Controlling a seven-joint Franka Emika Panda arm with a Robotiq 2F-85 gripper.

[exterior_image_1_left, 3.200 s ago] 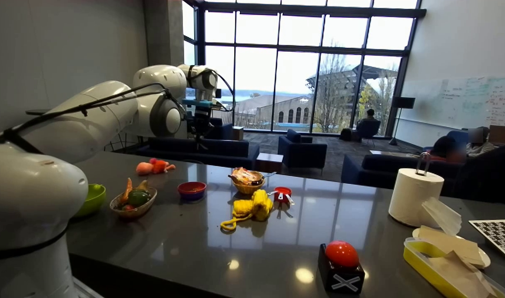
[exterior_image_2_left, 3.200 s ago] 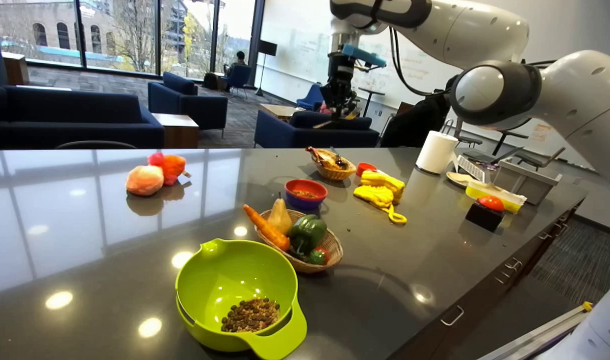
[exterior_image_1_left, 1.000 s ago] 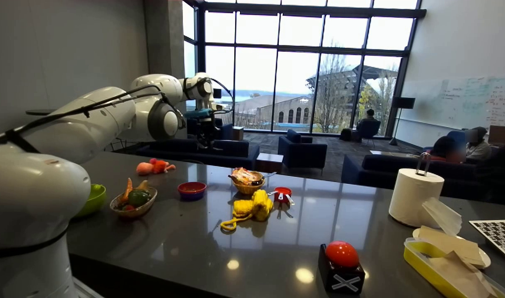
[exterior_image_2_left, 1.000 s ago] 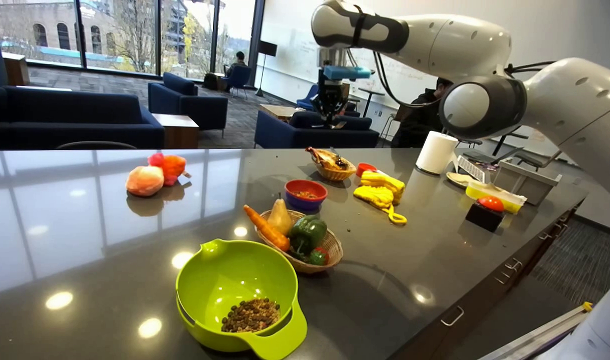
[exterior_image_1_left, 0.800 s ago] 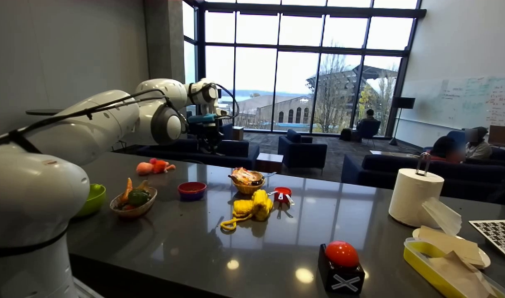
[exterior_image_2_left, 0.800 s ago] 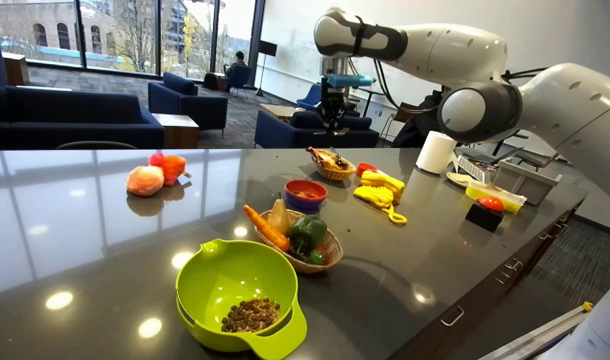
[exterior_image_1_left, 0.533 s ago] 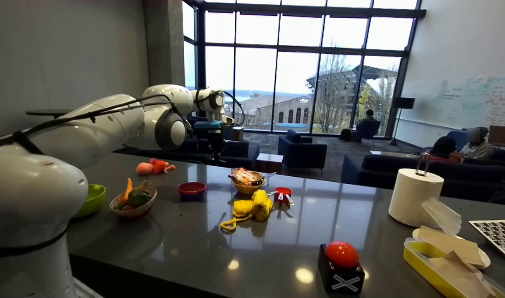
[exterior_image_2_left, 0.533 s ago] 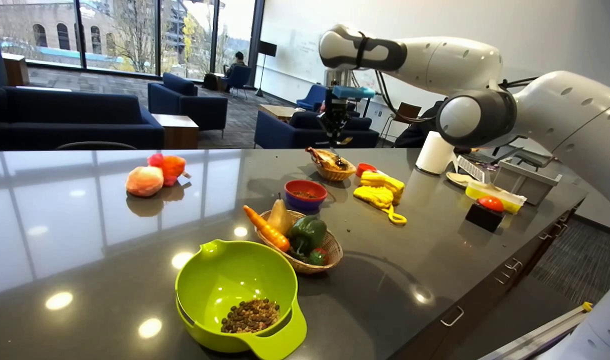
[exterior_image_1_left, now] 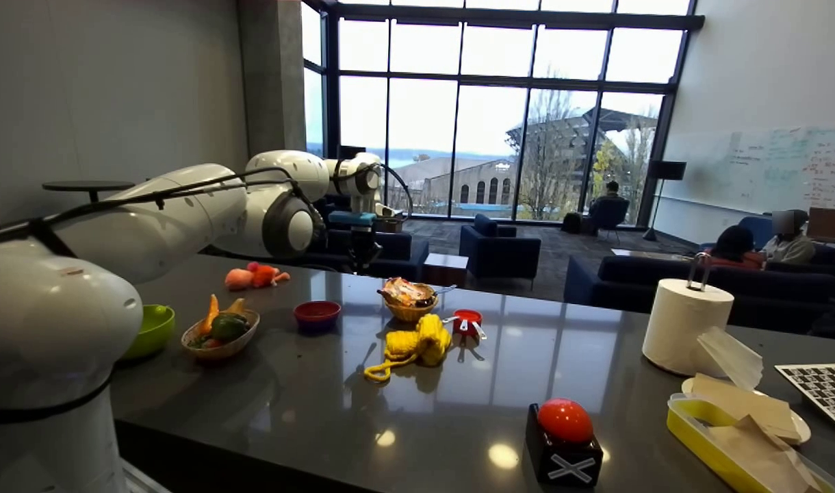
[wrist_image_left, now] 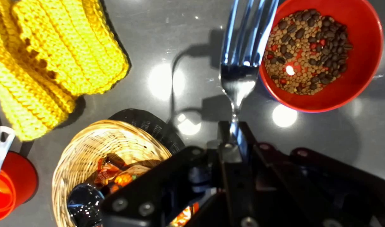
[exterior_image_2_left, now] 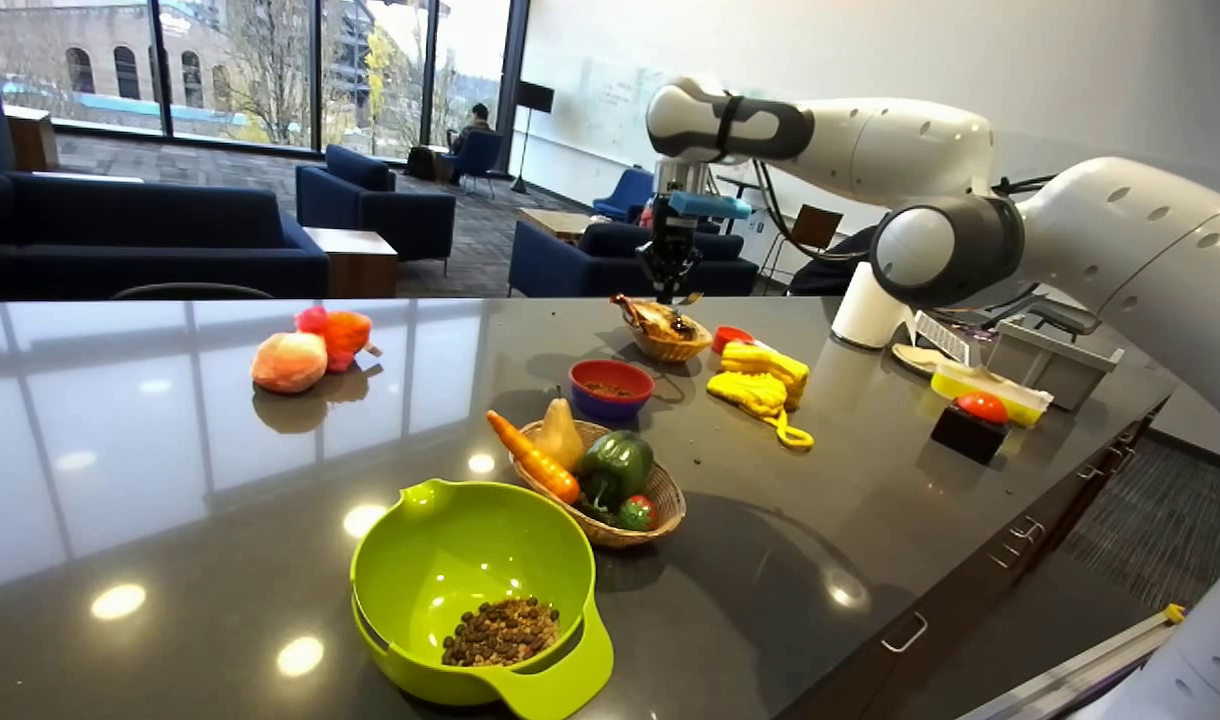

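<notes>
I have the pincer (wrist_image_left: 234,130) clamped on the fork (wrist_image_left: 238,82), jaws nearly together. It sits lower than a second ago, with the fork above the counter (wrist_image_left: 142,26), near the red bowl (wrist_image_left: 364,47).

Fork (wrist_image_left: 238,82) at top centre of my wrist view was smooth, super shiny metal; my fingers (wrist_image_left: 224,130) looked matt. Knitted cloth (wrist_image_left: 75,47) upper left was chunky, rough yarn, basket (wrist_image_left: 107,135) lower left was woven wicker, bowl (wrist_image_left: 366,44) upper right looked like slick plastic, and the counter (wrist_image_left: 142,34) was crazy glossy.
</notes>
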